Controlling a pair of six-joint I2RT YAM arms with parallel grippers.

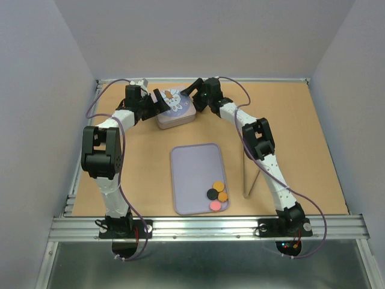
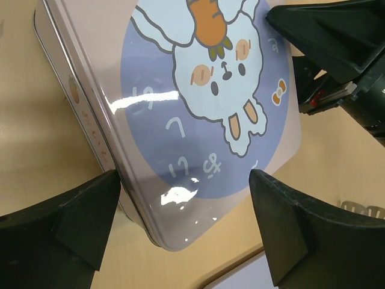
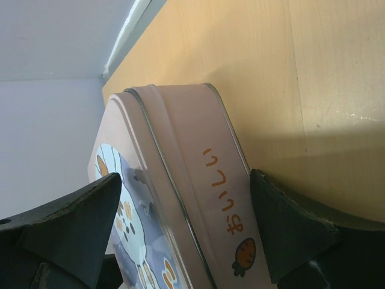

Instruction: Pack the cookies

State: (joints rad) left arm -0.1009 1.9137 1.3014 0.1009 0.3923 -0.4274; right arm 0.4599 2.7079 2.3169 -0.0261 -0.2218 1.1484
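Several cookies (image 1: pixel 217 195), orange, black and pink rounds, lie in the near right corner of a lavender tray (image 1: pixel 195 168). Behind the tray stands a closed pink tin (image 1: pixel 176 111) with a bunny on its lid. My left gripper (image 1: pixel 159 100) is at the tin's left end and my right gripper (image 1: pixel 194 92) at its right end. In the left wrist view the left gripper (image 2: pixel 183 195) is open over a corner of the tin (image 2: pixel 198 114). In the right wrist view the right gripper (image 3: pixel 185 183) is open astride the tin's (image 3: pixel 198 180) long edge, one finger over the lid, one beside the wall.
A pair of tongs lies just right of the tray. The tray's corner (image 2: pixel 243 280) shows at the bottom of the left wrist view. Grey walls enclose the wooden table (image 1: pixel 301 138), with a metal rail along its near edge.
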